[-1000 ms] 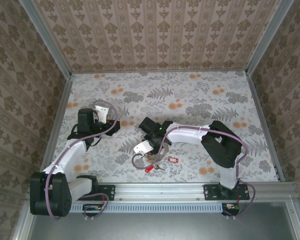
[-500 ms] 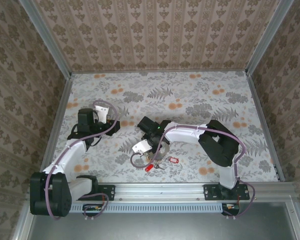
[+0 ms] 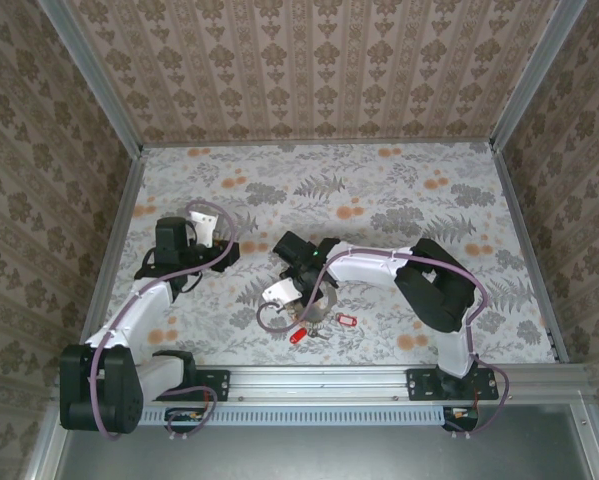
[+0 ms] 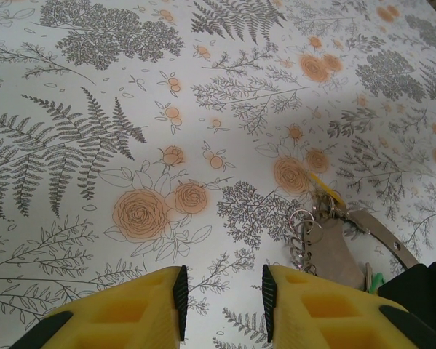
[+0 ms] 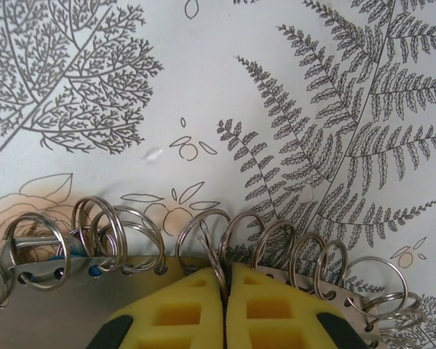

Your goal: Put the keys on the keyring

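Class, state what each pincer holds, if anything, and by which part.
Right pincer: shut on the keyring, pinching one of its small rings. Left pincer: open, nothing held.

The left arm (image 3: 129,310) and right arm (image 3: 364,268) are white with black joints, each carrying a mauve cable (image 3: 487,303). The left gripper (image 4: 222,291) and right gripper (image 5: 226,280) have yellow, hollow-moulded fingers (image 4: 123,320).

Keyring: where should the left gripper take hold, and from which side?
Grip the keyring on its bare grey band, clear of the small rings, coming from above: the band looks flat and thin. The right gripper is shut on it at one ring; the left gripper is open.
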`<action>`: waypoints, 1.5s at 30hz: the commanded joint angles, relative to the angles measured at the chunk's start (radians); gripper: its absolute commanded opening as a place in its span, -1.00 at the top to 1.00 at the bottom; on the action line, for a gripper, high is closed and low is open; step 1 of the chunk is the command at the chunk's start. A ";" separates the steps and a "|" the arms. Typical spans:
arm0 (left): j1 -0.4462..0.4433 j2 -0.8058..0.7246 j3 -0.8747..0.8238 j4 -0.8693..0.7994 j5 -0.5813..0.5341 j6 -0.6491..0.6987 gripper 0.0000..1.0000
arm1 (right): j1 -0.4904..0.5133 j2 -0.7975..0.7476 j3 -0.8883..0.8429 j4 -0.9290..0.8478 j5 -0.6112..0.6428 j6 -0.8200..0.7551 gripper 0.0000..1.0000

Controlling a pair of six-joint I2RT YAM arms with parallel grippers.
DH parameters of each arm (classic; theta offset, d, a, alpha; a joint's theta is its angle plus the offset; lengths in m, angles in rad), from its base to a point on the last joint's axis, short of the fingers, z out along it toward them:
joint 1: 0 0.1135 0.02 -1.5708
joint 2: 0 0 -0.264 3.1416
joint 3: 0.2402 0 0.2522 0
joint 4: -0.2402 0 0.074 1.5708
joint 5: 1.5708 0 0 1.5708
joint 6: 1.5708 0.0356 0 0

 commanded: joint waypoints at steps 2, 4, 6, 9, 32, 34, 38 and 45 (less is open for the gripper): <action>0.005 -0.029 -0.007 -0.012 0.047 0.062 0.32 | -0.021 -0.018 -0.007 -0.019 -0.092 0.067 0.98; 0.005 -0.041 -0.008 -0.008 0.074 0.088 0.35 | -0.036 -0.039 -0.021 -0.001 -0.141 0.101 1.00; 0.005 -0.056 -0.012 0.006 0.121 0.112 0.38 | -0.054 -0.068 -0.044 0.022 -0.189 0.142 1.00; 0.003 -0.080 -0.014 0.042 0.176 0.145 0.40 | -0.086 -0.128 -0.098 0.082 -0.260 0.210 1.00; -0.397 0.144 0.223 -0.130 0.347 0.707 0.33 | -0.345 -0.543 -0.509 0.717 -0.490 0.811 1.00; -0.419 0.179 0.238 -0.105 0.350 0.701 0.34 | -0.346 -0.547 -0.524 0.744 -0.477 0.849 1.00; -0.429 0.244 0.288 -0.106 0.347 0.685 0.39 | -0.346 -0.562 -0.549 0.771 -0.460 0.872 1.00; -0.460 0.302 0.334 -0.110 0.302 0.684 0.47 | -0.345 -0.605 -0.572 0.762 -0.451 0.865 1.00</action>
